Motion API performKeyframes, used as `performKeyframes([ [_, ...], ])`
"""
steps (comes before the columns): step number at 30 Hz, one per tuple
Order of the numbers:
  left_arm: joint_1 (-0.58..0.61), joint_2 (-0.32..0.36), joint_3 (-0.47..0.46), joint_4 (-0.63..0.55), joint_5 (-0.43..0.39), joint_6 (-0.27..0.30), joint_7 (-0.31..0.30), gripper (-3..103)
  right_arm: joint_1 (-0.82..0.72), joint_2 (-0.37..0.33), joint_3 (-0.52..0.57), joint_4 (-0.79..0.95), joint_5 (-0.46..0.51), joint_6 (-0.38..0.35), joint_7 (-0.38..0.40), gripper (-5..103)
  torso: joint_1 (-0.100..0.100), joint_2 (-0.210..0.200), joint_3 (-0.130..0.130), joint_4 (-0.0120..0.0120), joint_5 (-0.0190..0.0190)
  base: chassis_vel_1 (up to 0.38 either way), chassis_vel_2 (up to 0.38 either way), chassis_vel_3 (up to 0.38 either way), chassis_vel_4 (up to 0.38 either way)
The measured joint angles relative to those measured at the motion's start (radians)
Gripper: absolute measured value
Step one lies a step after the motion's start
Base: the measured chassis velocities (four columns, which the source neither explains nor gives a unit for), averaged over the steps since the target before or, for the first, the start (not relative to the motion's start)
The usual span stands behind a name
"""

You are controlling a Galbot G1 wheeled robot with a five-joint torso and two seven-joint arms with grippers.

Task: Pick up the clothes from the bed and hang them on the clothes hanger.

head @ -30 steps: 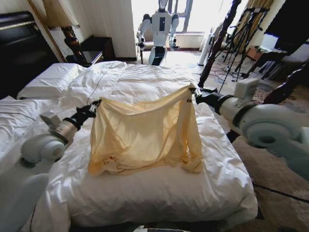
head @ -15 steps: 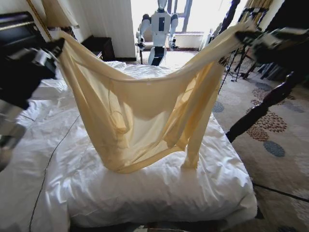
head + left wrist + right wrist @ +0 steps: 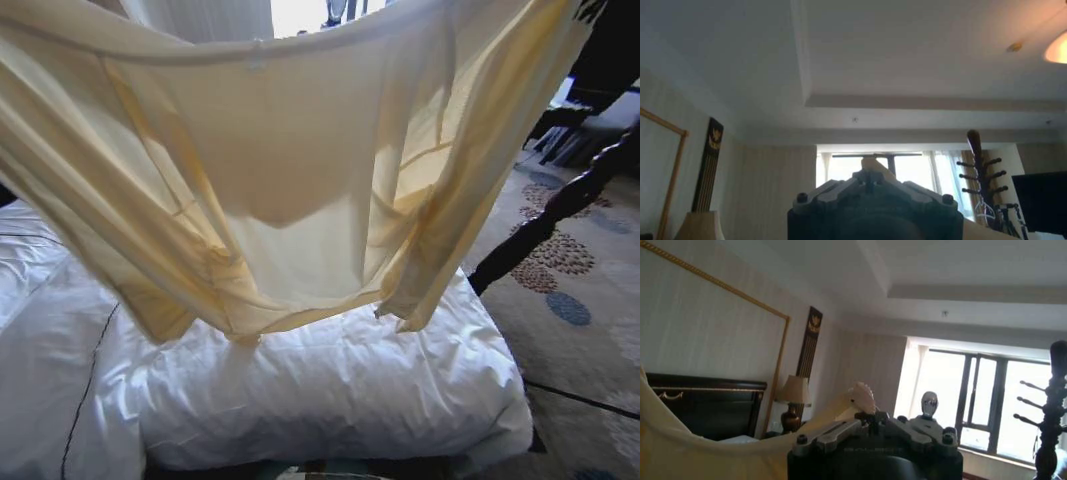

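Note:
The clothes [image 3: 300, 160], a pale yellow shirt, hang spread wide and high across the head view. The upper edge is pulled taut from side to side, and the lowest folds dangle just above the white duvet of the bed [image 3: 330, 390]. My left gripper [image 3: 870, 167] points up toward the ceiling, shut on a small tip of the yellow fabric. My right gripper [image 3: 870, 412] is raised too, shut on a bunched corner of the clothes [image 3: 680, 450], which stretch away from it. A thin wire shape low on the coat stand is too small to name as the clothes hanger.
A dark wooden bedpost [image 3: 550, 215] slants at the bed's right corner, over patterned carpet [image 3: 590, 330]. A tall wooden coat stand [image 3: 975, 165] with pegs stands by the window. Another robot [image 3: 928, 405] stands at the window, and a lamp [image 3: 793, 390] is beside the dark headboard.
Both arms have lifted the shirt from low over the duvet to far above it and drawn its top edge out wide. The shirt now covers most of the head view.

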Motion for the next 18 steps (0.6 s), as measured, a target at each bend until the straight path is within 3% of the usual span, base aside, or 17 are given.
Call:
performKeyframes([
  [5,0.030,0.016,-0.079,0.001,-0.041,0.021,0.001,0,-0.007,-0.019,0.027,-0.003,0.019,-0.001,0.000,0,0.000,0.000,0.000,0.0001,0.0002,0.000,0.000,0.000,0.000],
  [7,0.022,0.052,-0.114,0.002,-0.058,0.030,-0.005,0,-0.019,-0.032,0.039,-0.020,0.018,-0.001,-0.003,0,0.000,0.000,0.000,0.0005,0.0000,0.000,0.000,0.000,0.000],
  [18,-0.057,0.180,-0.073,0.096,-0.044,0.049,-0.008,0,-0.069,-0.115,0.082,-0.091,0.006,0.015,-0.050,0,0.000,0.000,0.000,0.0001,-0.0001,0.000,0.000,0.000,0.000],
])
